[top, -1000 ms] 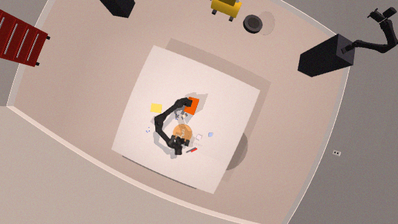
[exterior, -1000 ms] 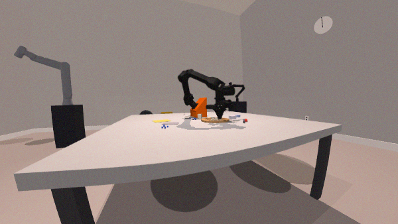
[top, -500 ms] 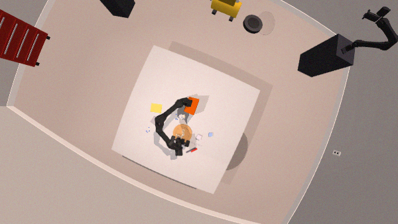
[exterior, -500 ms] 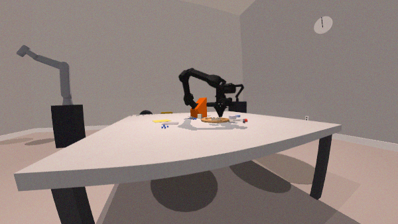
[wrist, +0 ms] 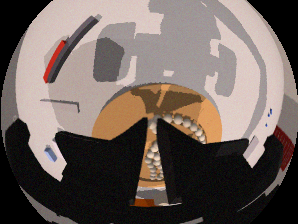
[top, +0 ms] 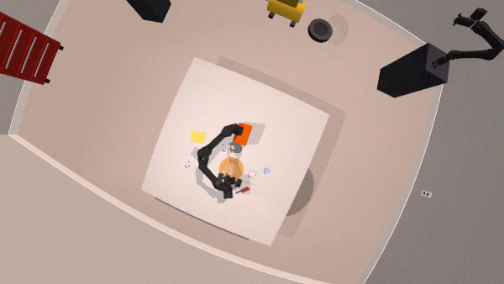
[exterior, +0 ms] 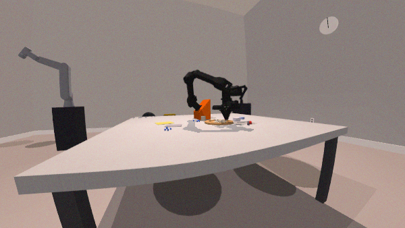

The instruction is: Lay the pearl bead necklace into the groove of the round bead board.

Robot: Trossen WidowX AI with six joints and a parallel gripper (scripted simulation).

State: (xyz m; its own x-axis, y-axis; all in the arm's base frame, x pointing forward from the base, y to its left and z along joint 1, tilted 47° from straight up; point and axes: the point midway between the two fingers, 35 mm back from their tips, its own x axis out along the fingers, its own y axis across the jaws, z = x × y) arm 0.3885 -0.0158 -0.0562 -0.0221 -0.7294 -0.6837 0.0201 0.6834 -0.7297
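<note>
Claw (top: 228, 178) (exterior: 227, 119) (wrist: 152, 121): together, apparently clamped on the pearl necklace (top: 232, 167) (wrist: 186, 121).
Necklace: over the round board (top: 223, 165) (exterior: 219, 124) (wrist: 111, 121), trailing right and below the fingertips, wrist view (groove seating unconfirmed).

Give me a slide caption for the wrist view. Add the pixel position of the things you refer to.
Gripper fingertips at the pearl bead necklace (wrist: 184, 120), which lies loosely looped on the round bead board (wrist: 111, 117).

Pale worktop (top: 181, 105) (exterior: 101, 158), mid-frame in top view. Directly on it: round bead board (top: 224, 163) (exterior: 216, 123) (wrist: 107, 125) near centre; yellow sheet (top: 197, 137) (exterior: 164, 123) to its upper left.
</note>
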